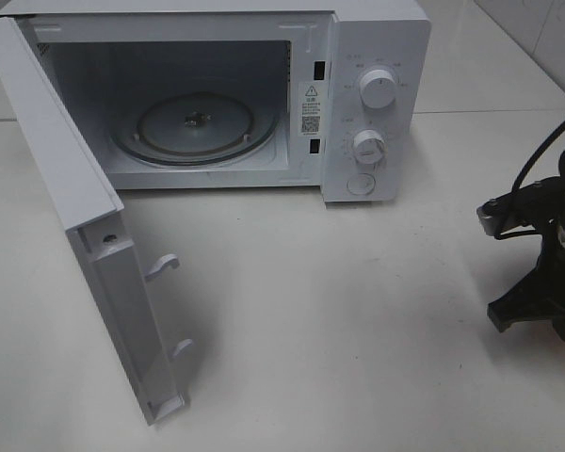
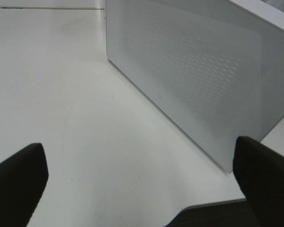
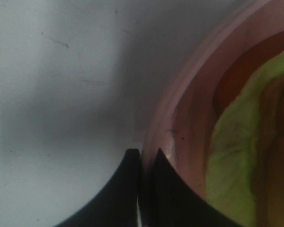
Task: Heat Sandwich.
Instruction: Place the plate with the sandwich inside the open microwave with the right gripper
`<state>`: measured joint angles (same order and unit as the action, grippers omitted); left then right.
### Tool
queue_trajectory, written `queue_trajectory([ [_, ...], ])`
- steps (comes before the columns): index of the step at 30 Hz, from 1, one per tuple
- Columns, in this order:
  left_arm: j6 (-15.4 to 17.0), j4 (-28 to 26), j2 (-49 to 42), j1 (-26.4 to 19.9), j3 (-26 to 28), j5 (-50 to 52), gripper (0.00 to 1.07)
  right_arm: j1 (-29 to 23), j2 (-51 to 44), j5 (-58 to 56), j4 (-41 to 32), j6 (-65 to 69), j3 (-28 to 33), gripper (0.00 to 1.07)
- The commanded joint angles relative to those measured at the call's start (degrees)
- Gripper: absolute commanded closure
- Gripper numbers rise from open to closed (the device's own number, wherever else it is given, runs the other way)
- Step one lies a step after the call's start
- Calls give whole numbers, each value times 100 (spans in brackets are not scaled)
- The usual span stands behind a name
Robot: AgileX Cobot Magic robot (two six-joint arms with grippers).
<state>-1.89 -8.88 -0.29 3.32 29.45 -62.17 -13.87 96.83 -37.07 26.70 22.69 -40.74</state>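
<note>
Round glossy pink plate [image 3: 180, 109], leafy sandwich [image 3: 236, 156]; R gripper [image 3: 143, 153] seemingly pinches rim

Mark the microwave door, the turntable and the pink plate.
microwave door [image 1: 122, 301], exterior high view, inner face of the open door.
turntable [image 1: 169, 132], exterior high view, glass left of the hub.
pink plate [image 3: 180, 118], right wrist view, its rim.

sandwich [image 3: 236, 156] blurred (edge-cropped), plate [image 3: 189, 118] rim cut off
</note>
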Motion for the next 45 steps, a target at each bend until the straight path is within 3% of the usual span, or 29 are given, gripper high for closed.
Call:
queue_trajectory([
  [1,-11,-11,-132,34,0,74,7,-189,-57,-246,178,69,11,107],
  [20,-11,-11,-132,34,0,74,7,-1117,-791,-968,138,-17,17,107],
  [45,-11,-11,-132,34,0,74,7,-3214,-1748,-1811,115,-321,172,107],
])
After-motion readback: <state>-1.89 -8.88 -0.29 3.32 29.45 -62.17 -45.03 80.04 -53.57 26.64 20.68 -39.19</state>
